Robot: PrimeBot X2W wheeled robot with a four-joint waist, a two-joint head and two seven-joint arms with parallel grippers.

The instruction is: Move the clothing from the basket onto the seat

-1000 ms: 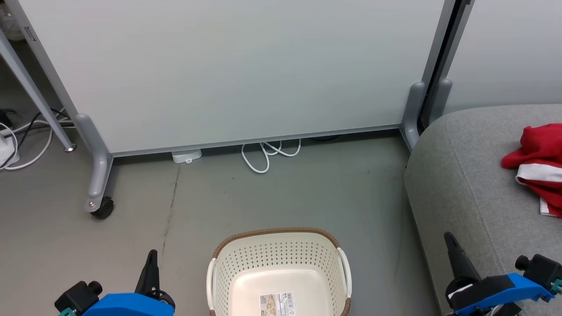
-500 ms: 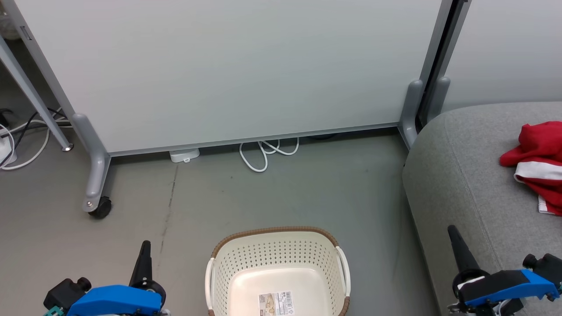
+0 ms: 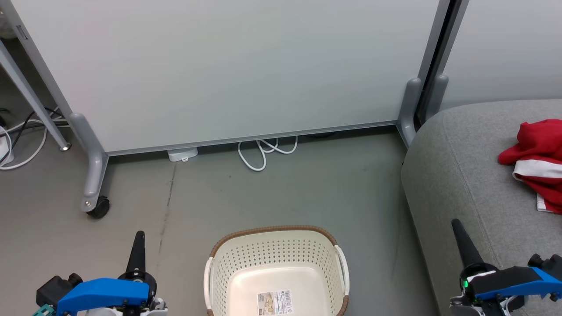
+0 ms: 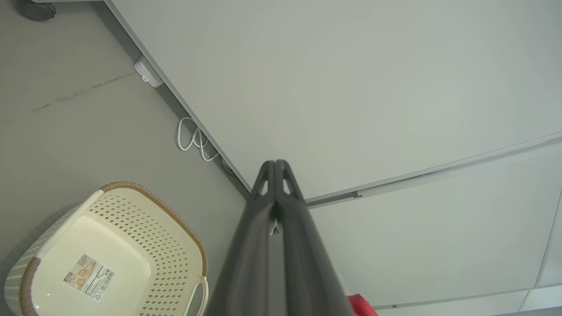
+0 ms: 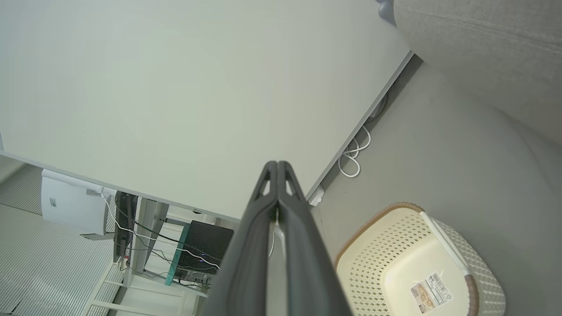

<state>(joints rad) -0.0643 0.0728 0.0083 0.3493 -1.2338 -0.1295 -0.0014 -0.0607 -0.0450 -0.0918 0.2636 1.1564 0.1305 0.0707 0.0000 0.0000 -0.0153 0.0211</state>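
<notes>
The cream basket [image 3: 228, 272] stands on the floor at the bottom centre of the head view, with nothing in it but a paper label on its bottom; both wrist views show it too [image 4: 145, 219] [image 5: 377, 245]. Red clothing [image 3: 538, 156] with a white band lies on the grey seat [image 3: 456, 175] at the right edge. My left gripper [image 3: 139, 237] is shut, left of the basket, with nothing in it; its closed fingers [image 4: 275, 169] point at the white panel. My right gripper [image 3: 456, 226] is shut and holds nothing, over the seat's front edge; its fingers [image 5: 277, 169] are pressed together.
A white rolling partition [image 3: 228, 66] stands across the back, with a grey caster leg [image 3: 94, 175] at the left. A looped white cable [image 3: 263, 153] and a small white box [image 3: 182, 154] lie at its foot. Grey floor [image 3: 307, 188] lies between the partition and the basket.
The whole picture has drifted slightly up and left, so the camera has moved. Both grippers sit higher in the frame and stay shut. Basket and clothing keep their places.
</notes>
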